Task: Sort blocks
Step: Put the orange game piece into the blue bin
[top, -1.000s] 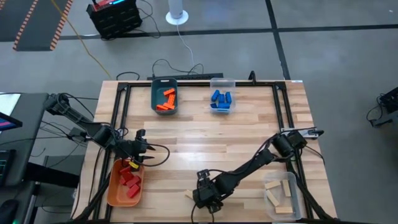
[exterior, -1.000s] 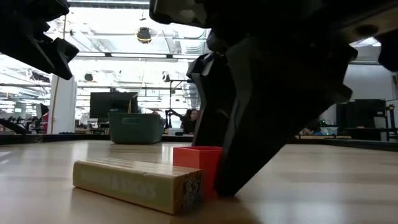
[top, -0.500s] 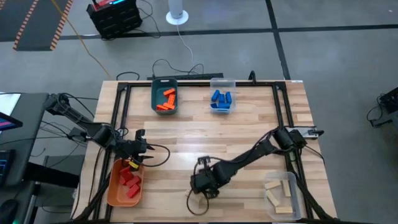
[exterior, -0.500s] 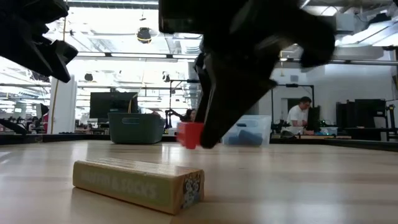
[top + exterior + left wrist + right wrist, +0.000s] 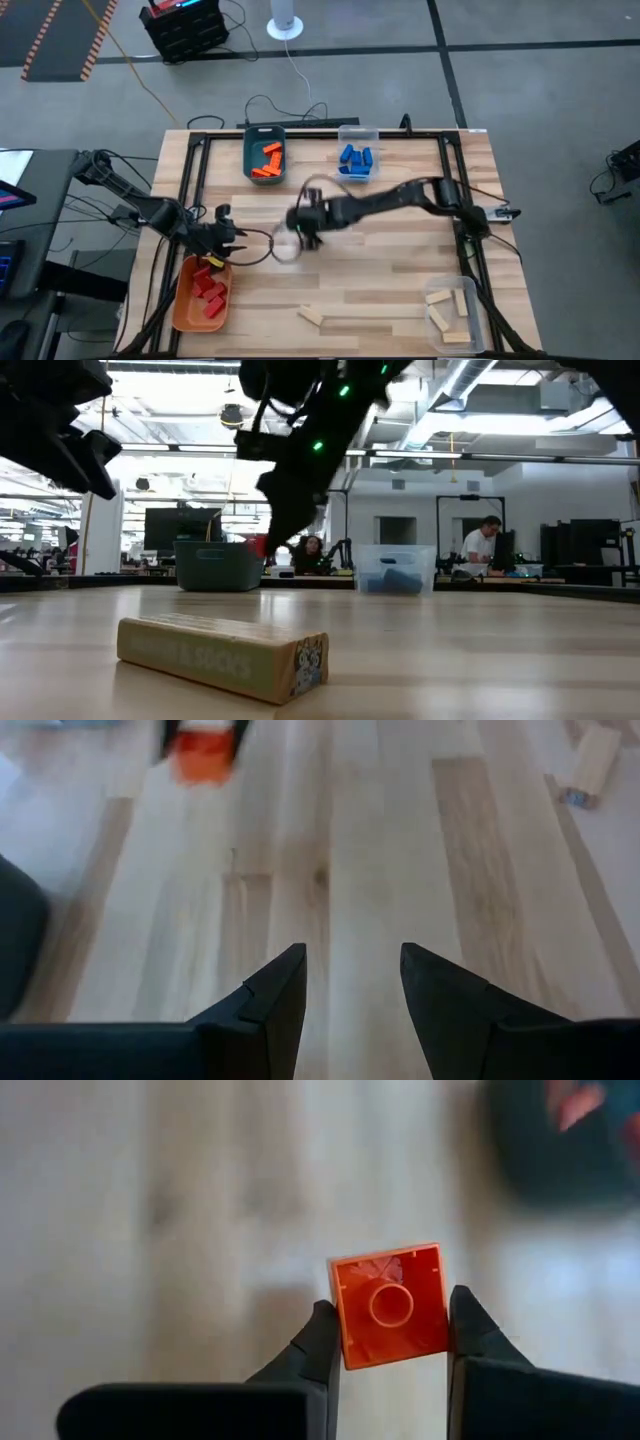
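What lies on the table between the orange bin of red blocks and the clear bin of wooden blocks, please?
In the high view, one pale wooden block lies on the table between the orange bin and the clear bin; the rest of that stretch is bare wood.

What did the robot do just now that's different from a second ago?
The right hand grabbed a small red-orange block near the front edge, lifted it and swung it out to mid-table, toward the teal bin. The left hand stayed open above the orange bin, and the wooden block didn't move.
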{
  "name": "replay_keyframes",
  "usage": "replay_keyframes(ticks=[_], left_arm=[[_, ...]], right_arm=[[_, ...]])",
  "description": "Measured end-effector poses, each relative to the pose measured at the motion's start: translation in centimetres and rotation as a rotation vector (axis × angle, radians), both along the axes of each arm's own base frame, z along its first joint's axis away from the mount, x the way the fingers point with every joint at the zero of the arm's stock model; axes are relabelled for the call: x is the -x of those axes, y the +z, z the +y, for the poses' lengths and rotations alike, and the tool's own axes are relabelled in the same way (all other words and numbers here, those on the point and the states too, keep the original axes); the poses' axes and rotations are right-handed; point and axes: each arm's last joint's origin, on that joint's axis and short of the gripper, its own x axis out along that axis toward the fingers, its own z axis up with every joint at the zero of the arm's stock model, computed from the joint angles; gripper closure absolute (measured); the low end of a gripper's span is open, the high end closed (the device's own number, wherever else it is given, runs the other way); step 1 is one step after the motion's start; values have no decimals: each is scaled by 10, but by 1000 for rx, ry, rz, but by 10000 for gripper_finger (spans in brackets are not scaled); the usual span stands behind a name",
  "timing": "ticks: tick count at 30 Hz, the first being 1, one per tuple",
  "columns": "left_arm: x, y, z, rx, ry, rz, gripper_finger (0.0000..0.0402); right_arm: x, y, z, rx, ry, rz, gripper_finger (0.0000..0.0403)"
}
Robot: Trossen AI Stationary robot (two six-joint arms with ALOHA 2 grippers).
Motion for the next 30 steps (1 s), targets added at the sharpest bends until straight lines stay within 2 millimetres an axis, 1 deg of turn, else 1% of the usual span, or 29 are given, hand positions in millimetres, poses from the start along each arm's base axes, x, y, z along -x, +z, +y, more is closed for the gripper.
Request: replay_keyframes(ticks=[3, 6, 8, 14, 17, 20, 23, 25, 30], left_arm=[[2, 3, 2, -27, 21, -37, 245], [4, 8, 6, -67, 51, -92, 245], [6, 11, 8, -81, 73, -124, 245], [10, 16, 12, -87, 109, -174, 245], [10, 17, 13, -104, 133, -185, 245], [10, 17, 13, -120, 153, -195, 245], [9, 20, 13, -133, 163, -222, 245], [8, 22, 12, -131, 162, -241, 245], [6, 25, 11, -113, 163, -277, 245]], right_arm=[[-14, 10, -32, 36, 18, -147, 330], [-27, 25, -61, 9, 66, -344, 330], [-31, 33, -81, -6, 60, -448, 330], [-27, 44, -144, 32, -50, -591, 330], [-22, 46, -167, -3, -113, -629, 330], [-17, 45, -182, -90, -139, -652, 330], [-16, 45, -187, -148, -136, -668, 330], [-16, 45, -187, -161, -128, -669, 326], [-20, 47, -176, -169, -99, -681, 299]])
